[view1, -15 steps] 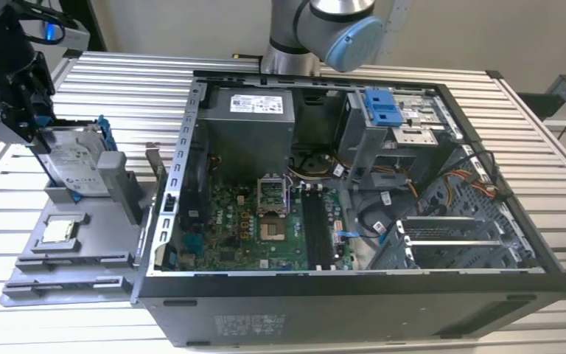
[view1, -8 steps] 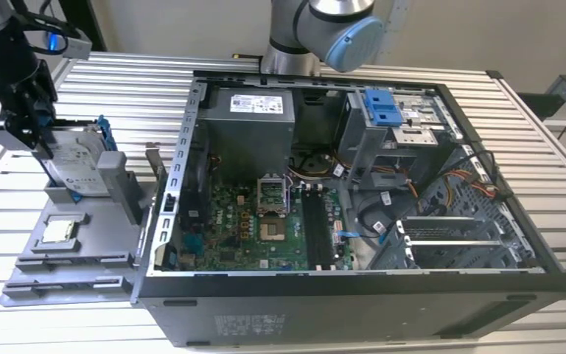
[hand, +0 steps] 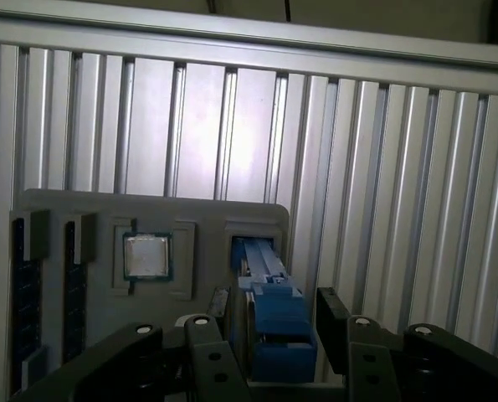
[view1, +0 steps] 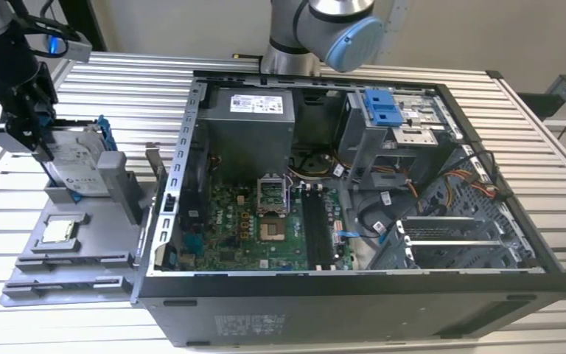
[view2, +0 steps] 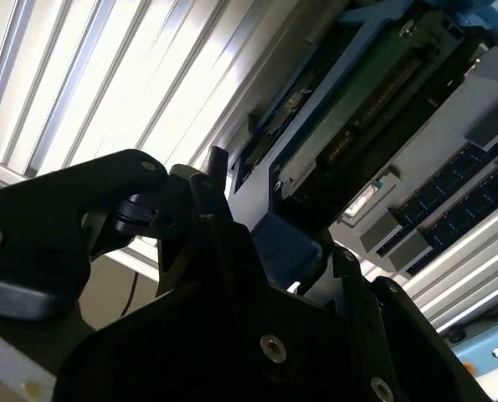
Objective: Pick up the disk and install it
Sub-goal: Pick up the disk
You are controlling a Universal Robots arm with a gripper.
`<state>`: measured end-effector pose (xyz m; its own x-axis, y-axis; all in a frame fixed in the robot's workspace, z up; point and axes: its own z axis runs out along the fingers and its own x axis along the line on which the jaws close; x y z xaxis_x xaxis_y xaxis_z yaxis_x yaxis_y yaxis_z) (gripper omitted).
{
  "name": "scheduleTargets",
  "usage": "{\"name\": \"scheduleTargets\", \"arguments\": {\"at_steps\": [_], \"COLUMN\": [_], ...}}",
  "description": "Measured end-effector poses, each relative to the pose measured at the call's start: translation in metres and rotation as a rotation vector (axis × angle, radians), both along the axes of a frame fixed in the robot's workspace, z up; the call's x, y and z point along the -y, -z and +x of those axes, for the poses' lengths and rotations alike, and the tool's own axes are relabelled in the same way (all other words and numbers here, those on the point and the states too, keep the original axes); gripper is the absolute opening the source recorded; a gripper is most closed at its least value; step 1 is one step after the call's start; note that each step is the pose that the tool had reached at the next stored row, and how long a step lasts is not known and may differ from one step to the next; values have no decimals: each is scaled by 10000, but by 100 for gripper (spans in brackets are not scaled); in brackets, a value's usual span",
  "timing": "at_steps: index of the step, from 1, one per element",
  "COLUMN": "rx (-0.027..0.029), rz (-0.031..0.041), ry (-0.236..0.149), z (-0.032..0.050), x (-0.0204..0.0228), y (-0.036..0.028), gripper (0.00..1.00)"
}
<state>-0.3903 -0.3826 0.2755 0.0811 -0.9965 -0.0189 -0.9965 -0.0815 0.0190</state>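
Note:
The disk [view1: 79,168] stands on edge, tilted, in a slot of the grey holder tray [view1: 77,259] at the exterior view's left. It is silver with a white label and a blue frame. My gripper [view1: 39,136] comes down on its upper end. In the first wrist view the dark fingers [hand: 336,328] sit close on either side of the disk's blue frame [hand: 275,314], and my gripper [hand: 282,335] is still open around it. The second wrist view shows the same blue edge [view2: 282,243] between the fingers [view2: 219,205].
A small square silver chip [view1: 59,230] [hand: 146,255] lies in a recess of the tray, beside the disk's slot. The open computer case [view1: 362,295] lies to the exterior view's right, with a drive bay with blue latches [view1: 383,107] at its far end. A ribbed metal table [view1: 8,324] lies under everything.

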Motion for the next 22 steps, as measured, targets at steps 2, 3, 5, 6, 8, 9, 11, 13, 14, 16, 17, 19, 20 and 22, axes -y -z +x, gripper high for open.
{"name": "scheduleTargets", "arguments": {"at_steps": [2, 3, 5, 6, 8, 9, 11, 13, 14, 16, 17, 19, 20, 22], "rx": [3, 2, 1, 1, 2, 2, 2, 2, 2, 2, 2, 2, 1, 2], "rz": [2, 2, 1, 1, 1, 1, 1, 1, 1, 1, 1, 1, 0, 2], "ry": [-1, 0, -1, 0, 0, 0, 0, 0, 0, 0, 0, 0, 0, 0], "z": [0, 0, 0, 0, 0, 0, 0, 0, 0, 0, 0, 0, 0, 0], "x": [0, 0, 0, 0, 0, 0, 0, 0, 0, 0, 0, 0, 0, 0], "y": [5, 7, 8, 8, 9, 9, 9, 9, 10, 10, 10, 10, 10, 11], "gripper": [100, 100, 100, 100, 100, 100, 0, 0, 0, 0, 0, 0, 0, 0]}}
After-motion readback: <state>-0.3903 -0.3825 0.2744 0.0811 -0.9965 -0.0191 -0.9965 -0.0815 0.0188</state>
